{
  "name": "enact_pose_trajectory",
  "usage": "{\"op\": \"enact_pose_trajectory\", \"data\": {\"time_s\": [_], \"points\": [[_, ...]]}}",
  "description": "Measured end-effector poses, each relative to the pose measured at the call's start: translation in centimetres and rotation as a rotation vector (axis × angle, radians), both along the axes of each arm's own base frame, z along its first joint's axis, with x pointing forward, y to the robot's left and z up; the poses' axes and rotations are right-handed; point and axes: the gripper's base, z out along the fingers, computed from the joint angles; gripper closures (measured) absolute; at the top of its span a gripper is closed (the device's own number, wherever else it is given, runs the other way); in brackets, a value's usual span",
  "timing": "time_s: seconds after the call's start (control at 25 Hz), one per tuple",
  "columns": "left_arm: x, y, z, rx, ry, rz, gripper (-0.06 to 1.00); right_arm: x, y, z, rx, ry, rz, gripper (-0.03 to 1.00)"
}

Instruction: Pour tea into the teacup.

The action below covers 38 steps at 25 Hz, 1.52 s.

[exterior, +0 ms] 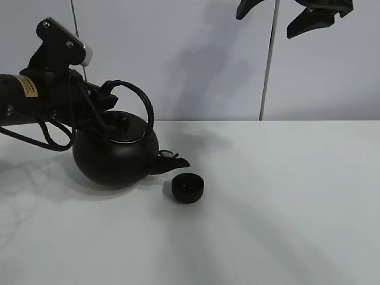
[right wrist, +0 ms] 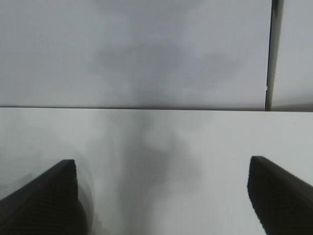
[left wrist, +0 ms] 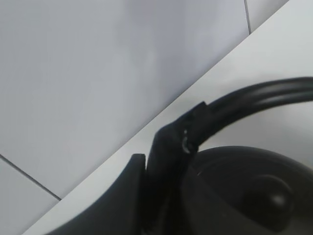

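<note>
The small matte-black teacup (exterior: 187, 189) stands on the white table (exterior: 285, 208), just right of and below the spout (exterior: 172, 159) of the big black kettle (exterior: 116, 157). My left gripper (exterior: 104, 101) is shut on the kettle's arched handle (exterior: 142, 101) at its left end. The kettle leans slightly towards the cup. In the left wrist view the gripper (left wrist: 164, 166) clamps the handle (left wrist: 259, 95) above the kettle's lid (left wrist: 254, 191). No tea shows. My right gripper (exterior: 285, 13) hangs open high at the top right, empty, and shows as open in its wrist view (right wrist: 164, 200).
A grey panelled wall (exterior: 208, 59) with a vertical seam (exterior: 268, 65) stands behind the table. The left arm and its cables (exterior: 41, 113) reach in from the left edge.
</note>
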Motion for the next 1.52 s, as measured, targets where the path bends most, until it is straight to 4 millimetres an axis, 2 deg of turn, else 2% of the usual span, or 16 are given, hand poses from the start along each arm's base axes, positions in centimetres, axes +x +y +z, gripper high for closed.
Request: {"op": "enact_pose_trajectory", "data": {"time_s": [1.24, 1.52], "points": [[-0.06, -0.09, -0.06, 0.057, -0.023, -0.031, 0.84, 0.00, 0.00, 0.00, -0.001, -0.001, 0.000, 0.31], [-0.06, -0.08, -0.08, -0.012, 0.019, -0.006, 0.84, 0.00, 0.00, 0.00, 0.000, 0.000, 0.000, 0.31]]}}
